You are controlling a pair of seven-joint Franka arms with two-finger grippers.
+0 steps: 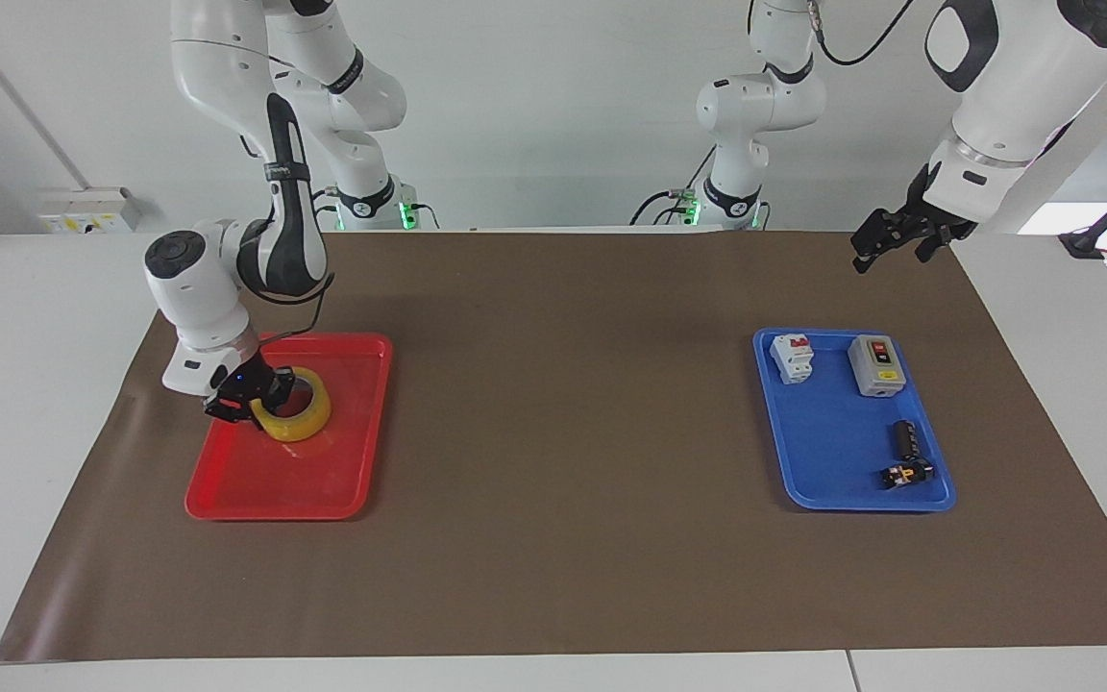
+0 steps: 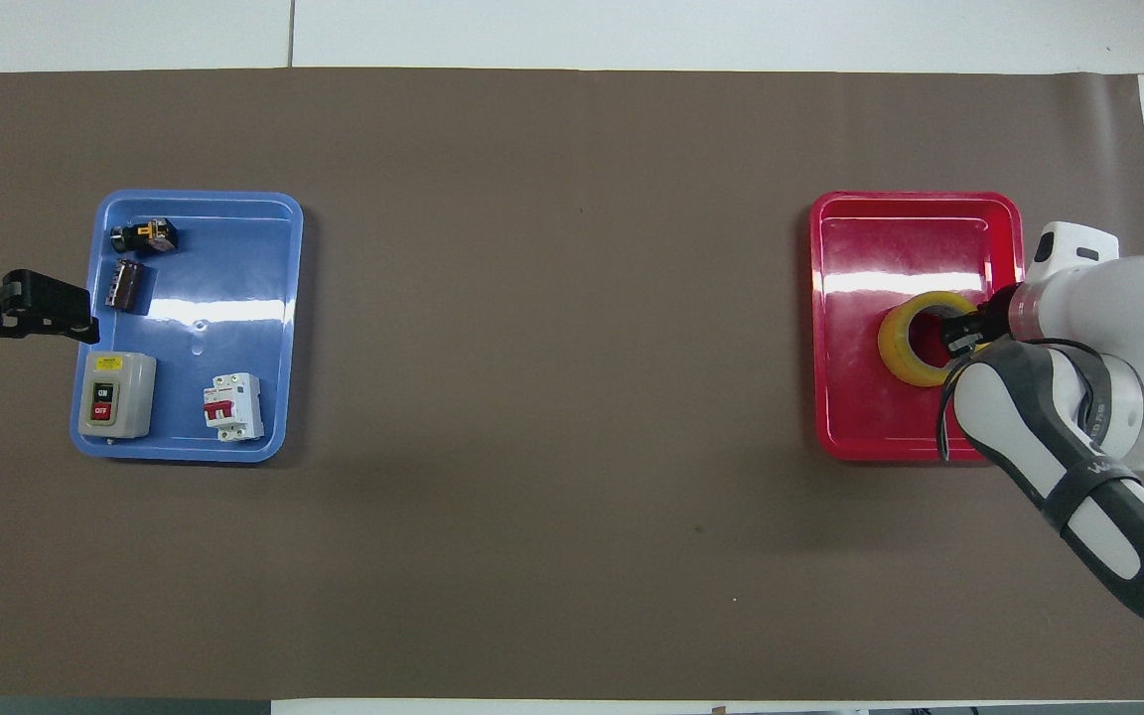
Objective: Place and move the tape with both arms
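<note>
Two claws: our right claw [image 1: 256, 397] grips the tape [image 1: 302, 416] in the red tray [image 1: 361, 423] by the worktop's right-arm edge (left claw [image 1: 885, 240] waits; fingers open).

A robotics lab: several white robot arms [image 1: 227, 144] ring a paper-covered table [image 1: 563, 577].

Brown-covered table [image 1: 553, 538] bearing red tray [image 1: 256, 495] and blue tray [image 1: 832, 481].
</note>
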